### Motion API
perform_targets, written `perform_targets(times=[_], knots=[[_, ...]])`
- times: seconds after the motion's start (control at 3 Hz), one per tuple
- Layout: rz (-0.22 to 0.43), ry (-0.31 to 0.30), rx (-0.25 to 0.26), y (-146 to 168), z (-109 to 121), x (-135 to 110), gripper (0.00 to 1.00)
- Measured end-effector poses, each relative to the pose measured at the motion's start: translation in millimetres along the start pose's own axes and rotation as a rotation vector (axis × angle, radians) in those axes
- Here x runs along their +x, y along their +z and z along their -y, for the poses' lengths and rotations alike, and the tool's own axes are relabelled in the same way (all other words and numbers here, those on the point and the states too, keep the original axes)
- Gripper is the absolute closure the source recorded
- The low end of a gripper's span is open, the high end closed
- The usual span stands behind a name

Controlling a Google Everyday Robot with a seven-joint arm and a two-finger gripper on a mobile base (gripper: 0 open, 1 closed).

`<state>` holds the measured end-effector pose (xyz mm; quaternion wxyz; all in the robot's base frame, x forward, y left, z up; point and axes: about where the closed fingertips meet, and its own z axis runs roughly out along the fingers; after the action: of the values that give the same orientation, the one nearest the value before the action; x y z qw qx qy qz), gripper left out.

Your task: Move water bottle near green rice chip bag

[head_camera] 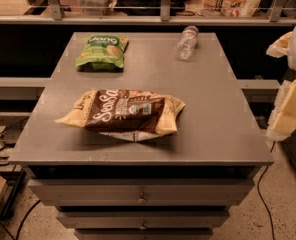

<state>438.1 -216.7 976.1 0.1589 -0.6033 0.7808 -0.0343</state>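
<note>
The water bottle is small, clear and crinkled, and lies on its side at the far right of the grey table. The green rice chip bag lies flat at the far left of the table, well apart from the bottle. My gripper shows as pale cream parts at the right edge of the view, beside the table's right side. It is to the right of the bottle, nearer the camera, and touches nothing on the table.
A larger brown-and-cream snack bag lies in the middle front of the table. Drawers sit under the tabletop. A railing with bags behind it runs across the back. Cables lie on the floor at left.
</note>
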Motion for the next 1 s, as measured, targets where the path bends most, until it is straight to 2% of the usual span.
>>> perform_targets(times=[0.33,0.67,1.0], knots=[[0.0,0.003,0.008,-1.4,1.8,0.1,0.0],[0.023,0.044,0.061,-5.8,17.8,-3.7,0.0],[0.121,0.112,0.11,0.3,35.8,-17.7,0.0]])
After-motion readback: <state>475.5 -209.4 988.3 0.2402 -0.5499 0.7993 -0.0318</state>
